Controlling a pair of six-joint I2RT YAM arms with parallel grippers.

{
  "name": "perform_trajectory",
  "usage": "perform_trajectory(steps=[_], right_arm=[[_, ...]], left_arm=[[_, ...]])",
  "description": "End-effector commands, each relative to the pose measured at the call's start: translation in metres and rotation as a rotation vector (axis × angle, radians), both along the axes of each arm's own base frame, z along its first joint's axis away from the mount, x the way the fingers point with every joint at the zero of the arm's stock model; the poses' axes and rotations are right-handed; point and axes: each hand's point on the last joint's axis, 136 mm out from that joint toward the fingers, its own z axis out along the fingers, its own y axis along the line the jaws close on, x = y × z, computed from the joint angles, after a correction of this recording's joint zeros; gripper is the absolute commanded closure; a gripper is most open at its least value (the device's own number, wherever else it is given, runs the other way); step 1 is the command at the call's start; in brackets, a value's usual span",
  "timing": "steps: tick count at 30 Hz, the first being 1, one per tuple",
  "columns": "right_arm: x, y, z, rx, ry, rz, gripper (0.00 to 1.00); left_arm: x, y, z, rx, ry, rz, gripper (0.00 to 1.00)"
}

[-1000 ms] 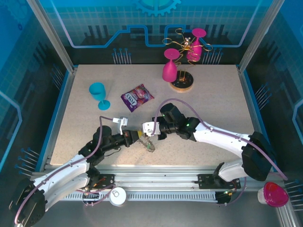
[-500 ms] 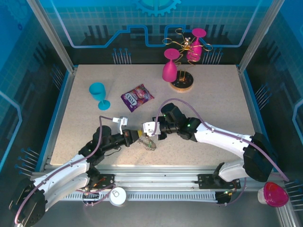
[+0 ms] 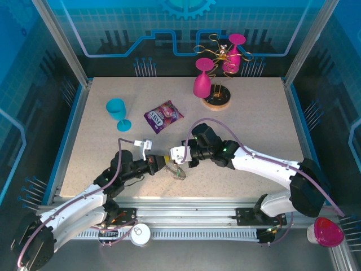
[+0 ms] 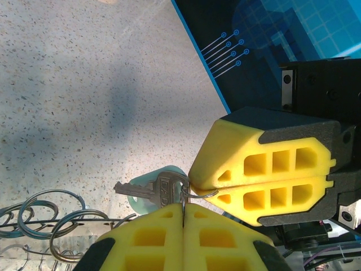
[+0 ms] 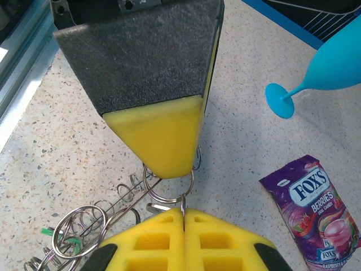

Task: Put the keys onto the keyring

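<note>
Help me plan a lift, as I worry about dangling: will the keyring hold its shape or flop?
Probably floppy at the fringe: the keyring carries many loose wire loops, which would likely dangle and swing. It looks light, being thin wire. The loops might snag each other or the key.

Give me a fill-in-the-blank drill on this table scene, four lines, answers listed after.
1. The snack packet carries the brand name ____.
2. The goblet left of the packet is ____ in colour.
3. The rack at the far side carries ____ pink glasses.
4. The fingers of the left gripper and right gripper are ____ in colour, shut on a wire loop.
Missing words: FOX'S; blue; two; yellow.
</note>
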Motion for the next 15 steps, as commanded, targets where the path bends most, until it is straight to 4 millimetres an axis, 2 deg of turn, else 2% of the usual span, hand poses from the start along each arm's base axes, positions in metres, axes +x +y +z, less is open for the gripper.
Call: perform_trajectory(steps=[1, 10, 15], right_arm=[[-0.0131, 0.0037, -0.0064, -0.024, 0.013, 0.053, 1.0], [-0.0159, 0.0059, -0.0105, -0.04, 0.01, 0.066, 1.0], [-0.0214, 0.0007, -0.0161, -0.069, 0.032, 0.077, 1.0]], left_arm=[[0.0072, -0.0018, 0.0328, -0.067, -0.072, 0.006, 1.0], [0.0072, -0.0034, 0.0338, -0.077, -0.073, -0.001, 1.0], [0.0076, -0.0027, 0.0372, -0.086, -0.088, 0.002, 1.0]])
